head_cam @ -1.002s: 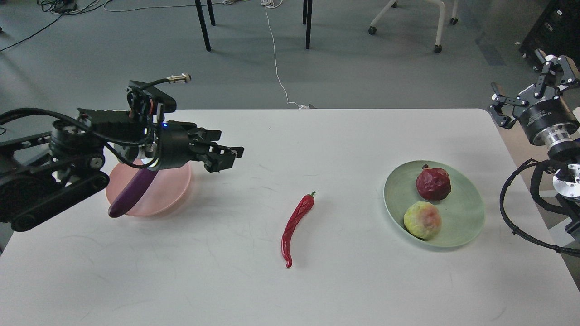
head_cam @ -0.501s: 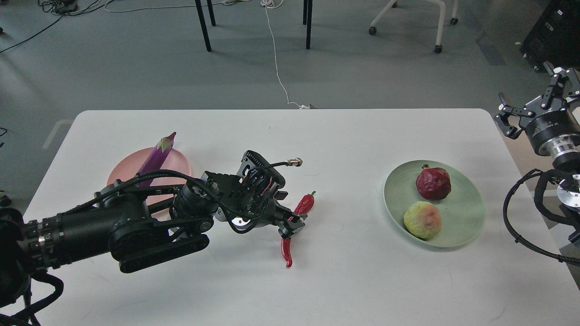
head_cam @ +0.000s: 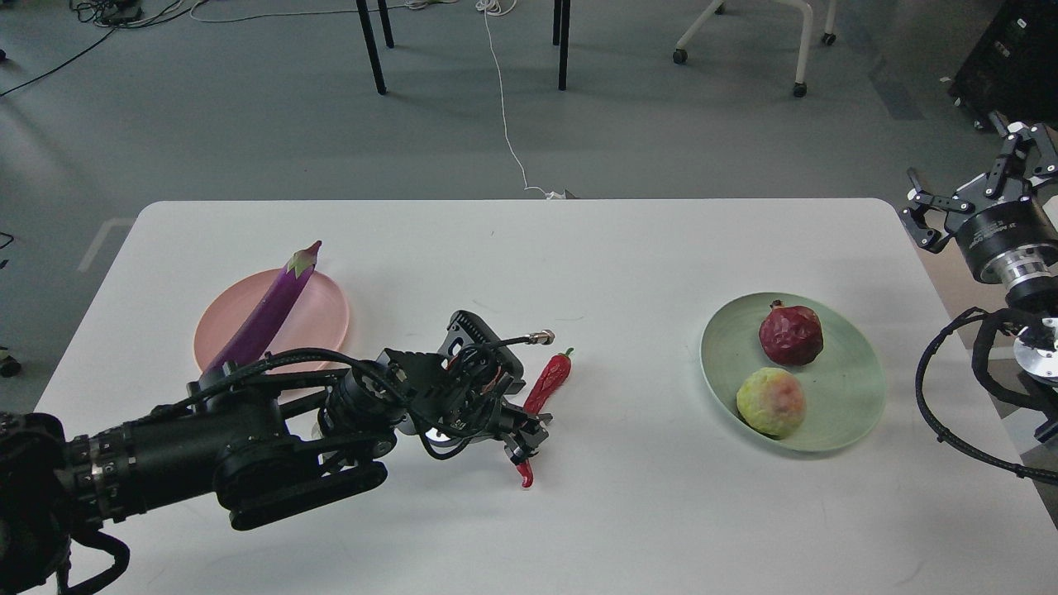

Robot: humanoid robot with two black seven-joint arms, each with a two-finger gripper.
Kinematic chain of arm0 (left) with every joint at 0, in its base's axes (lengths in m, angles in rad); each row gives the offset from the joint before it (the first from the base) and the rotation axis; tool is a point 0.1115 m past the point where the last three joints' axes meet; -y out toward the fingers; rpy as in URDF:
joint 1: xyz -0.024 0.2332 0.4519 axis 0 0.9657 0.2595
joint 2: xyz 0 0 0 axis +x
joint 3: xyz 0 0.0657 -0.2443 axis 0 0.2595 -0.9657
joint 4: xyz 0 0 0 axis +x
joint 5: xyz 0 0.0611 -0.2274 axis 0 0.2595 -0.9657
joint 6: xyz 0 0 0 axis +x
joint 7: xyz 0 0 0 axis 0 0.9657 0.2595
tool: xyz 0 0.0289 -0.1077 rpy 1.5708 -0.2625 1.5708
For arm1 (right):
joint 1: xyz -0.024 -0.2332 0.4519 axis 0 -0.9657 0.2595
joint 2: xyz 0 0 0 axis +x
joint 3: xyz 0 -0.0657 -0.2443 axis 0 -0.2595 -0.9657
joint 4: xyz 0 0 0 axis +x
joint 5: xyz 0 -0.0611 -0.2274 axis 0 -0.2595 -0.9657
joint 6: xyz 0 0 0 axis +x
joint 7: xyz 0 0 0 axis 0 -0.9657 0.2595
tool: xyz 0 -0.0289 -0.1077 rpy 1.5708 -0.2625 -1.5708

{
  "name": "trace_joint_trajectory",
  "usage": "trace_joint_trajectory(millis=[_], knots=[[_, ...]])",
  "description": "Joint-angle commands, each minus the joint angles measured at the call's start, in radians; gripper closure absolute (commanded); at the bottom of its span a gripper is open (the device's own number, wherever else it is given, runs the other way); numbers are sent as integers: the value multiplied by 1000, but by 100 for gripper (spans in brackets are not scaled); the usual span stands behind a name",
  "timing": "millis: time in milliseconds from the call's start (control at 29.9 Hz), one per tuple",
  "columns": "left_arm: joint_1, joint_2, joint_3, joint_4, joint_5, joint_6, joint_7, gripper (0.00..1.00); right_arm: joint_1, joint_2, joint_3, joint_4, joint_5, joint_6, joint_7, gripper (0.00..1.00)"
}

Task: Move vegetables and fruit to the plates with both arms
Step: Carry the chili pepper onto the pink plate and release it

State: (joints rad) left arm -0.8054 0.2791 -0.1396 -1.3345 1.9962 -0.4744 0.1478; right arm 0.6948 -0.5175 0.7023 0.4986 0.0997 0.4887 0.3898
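The purple eggplant (head_cam: 264,318) lies across the pink plate (head_cam: 324,318) at the left. The red chili pepper (head_cam: 550,376) lies on the white table (head_cam: 628,264) at the middle. My left gripper (head_cam: 526,438) is down on the chili's lower half, with its fingers on either side of it; whether they are clamped on it does not show. The chili's tip pokes out below the gripper. The pomegranate (head_cam: 790,333) and the yellow-green fruit (head_cam: 770,402) sit on the green plate (head_cam: 847,388) at the right. My right gripper (head_cam: 971,178) is open and empty, raised beyond the table's right edge.
My left arm (head_cam: 207,450) stretches low over the front left of the table, just in front of the pink plate. Chair and table legs (head_cam: 372,49) and a white cable (head_cam: 504,124) are on the floor behind the table.
My left gripper went from above the pink plate across to the chili and has come down onto its lower half. The eggplant stays on the pink plate. The right arm barely moved.
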Motion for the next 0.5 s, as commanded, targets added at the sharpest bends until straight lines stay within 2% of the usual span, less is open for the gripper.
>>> trace_joint_trajectory(millis=[0, 167, 301, 368, 468], knots=[[-5, 14, -8, -12, -4, -1, -2, 91, 0, -3, -1, 0, -1, 0, 0, 1], [-12, 109, -34, -98, -14, -6, -8, 91, 0, -1, -1, -2, -2, 0, 0, 1], [-11, 251, -95, -191, -22, -4, -19, 91, 0, -3, -1, -3, -2, 0, 0, 1], [-9, 331, -135, -216, -45, -4, -34, 91, 0, -4, -1, -3, -2, 0, 0, 1], [-18, 438, -155, -213, -86, -3, -82, 91, 0, -3, -1, -5, -2, 0, 0, 1]])
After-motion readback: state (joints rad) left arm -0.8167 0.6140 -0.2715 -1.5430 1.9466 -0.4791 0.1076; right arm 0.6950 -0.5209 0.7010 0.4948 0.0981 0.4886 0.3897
